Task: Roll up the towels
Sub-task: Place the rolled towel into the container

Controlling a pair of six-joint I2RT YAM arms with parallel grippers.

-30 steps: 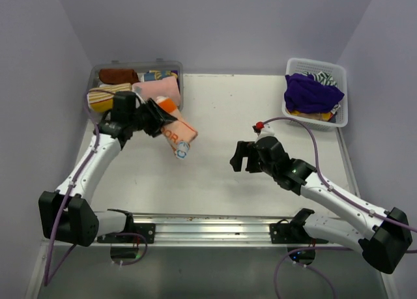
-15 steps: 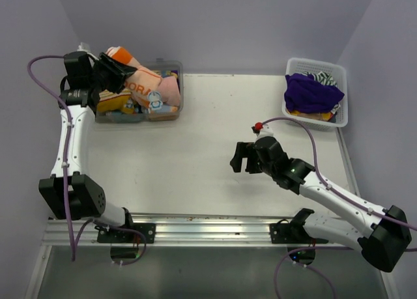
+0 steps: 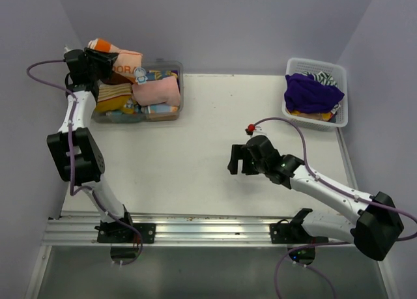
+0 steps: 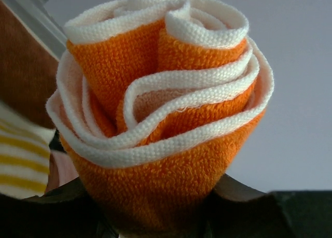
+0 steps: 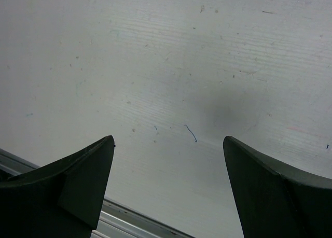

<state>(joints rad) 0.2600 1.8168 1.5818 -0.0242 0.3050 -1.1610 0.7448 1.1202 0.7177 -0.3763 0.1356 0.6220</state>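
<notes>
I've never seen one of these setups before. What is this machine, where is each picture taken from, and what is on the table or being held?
These are two robot arms bolted at the near edge of a white table. The wide picture looks down from above and behind them. The two close-ups come from a camera on each wrist. The left arm has its jaws closed on a rolled orange-and-cream towel, over the far edge of a clear bin of rolled towels. Its wrist camera shows that roll end-on. The right arm hovers over the table with its jaws wide open, holding nothing. A white basket at the far right holds a purple towel and others, not rolled.
</notes>
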